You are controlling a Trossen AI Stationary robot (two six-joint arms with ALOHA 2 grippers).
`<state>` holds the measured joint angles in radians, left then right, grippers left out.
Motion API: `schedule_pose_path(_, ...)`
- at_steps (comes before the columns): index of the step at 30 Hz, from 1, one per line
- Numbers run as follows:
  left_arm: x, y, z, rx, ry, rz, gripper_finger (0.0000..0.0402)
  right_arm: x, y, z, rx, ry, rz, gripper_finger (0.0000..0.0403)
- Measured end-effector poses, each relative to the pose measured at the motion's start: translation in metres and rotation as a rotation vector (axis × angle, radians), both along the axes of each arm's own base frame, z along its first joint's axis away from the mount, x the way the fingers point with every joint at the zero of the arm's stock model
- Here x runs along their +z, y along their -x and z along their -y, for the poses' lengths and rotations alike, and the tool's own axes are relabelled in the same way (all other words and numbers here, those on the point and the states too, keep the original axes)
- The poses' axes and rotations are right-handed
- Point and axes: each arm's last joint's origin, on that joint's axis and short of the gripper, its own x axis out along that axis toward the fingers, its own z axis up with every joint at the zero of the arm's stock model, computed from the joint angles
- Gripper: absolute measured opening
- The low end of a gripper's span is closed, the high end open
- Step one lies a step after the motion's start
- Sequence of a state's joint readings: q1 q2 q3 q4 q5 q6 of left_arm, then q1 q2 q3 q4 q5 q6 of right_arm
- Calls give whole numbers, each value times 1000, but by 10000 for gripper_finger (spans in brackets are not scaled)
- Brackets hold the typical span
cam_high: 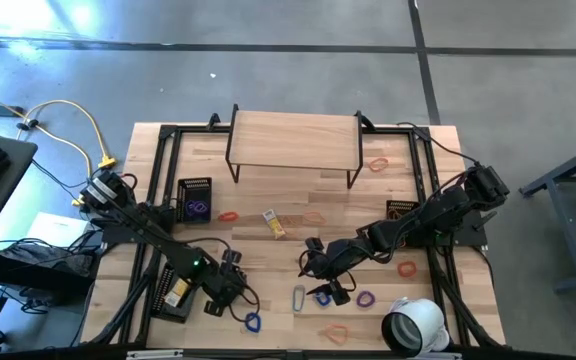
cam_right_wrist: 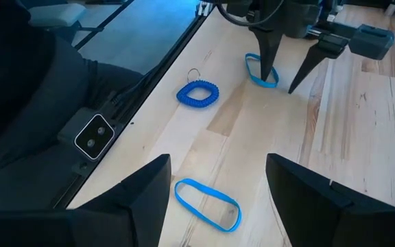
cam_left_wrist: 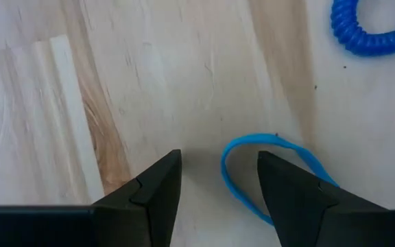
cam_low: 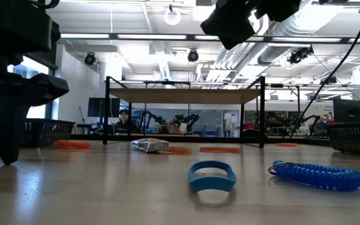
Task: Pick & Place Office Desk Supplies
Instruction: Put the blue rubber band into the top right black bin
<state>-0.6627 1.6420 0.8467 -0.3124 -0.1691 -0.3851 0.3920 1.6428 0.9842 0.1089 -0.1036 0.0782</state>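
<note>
Left claw (cam_left_wrist: 218,195) hangs spread over the pale wooden counter (cam_left_wrist: 149,82), one dark tapered finger inside a thin flat blue rubber loop (cam_left_wrist: 252,147), pinching nothing. Beyond lies a ribbed blue coil ring (cam_left_wrist: 369,31). Right claw (cam_right_wrist: 214,189), also spread, hovers above another blue band (cam_right_wrist: 208,204).

We see a blue band (cam_left_wrist: 266,171) lying flat beside the blue coil loop (cam_left_wrist: 372,27), apart from it; orange bands (cam_low: 72,144) and a crinkled yellow-and-white packet (cam_low: 150,145) lie farther back.
</note>
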Motion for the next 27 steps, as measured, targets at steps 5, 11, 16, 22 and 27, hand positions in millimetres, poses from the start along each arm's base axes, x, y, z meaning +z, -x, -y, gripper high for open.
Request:
schedule_pose_path(5,-4,-3,0,-4,21,-20,142,0,0,0,-1,-2,-1,229)
schedule_pose_path(11,-6,-5,0,-2,28,-11,69,0,0,0,-2,-2,-2,229)
schedule_pose_path(16,-4,-5,0,-6,33,-6,7,0,0,0,-1,1,0,229)
schedule_pose_path(22,2,-3,-2,-24,35,-4,2,2,-2,1,-61,-25,10,229)
schedule_pose_path(27,19,1,-1,-9,10,56,1,2,-2,1,-76,-26,8,229)
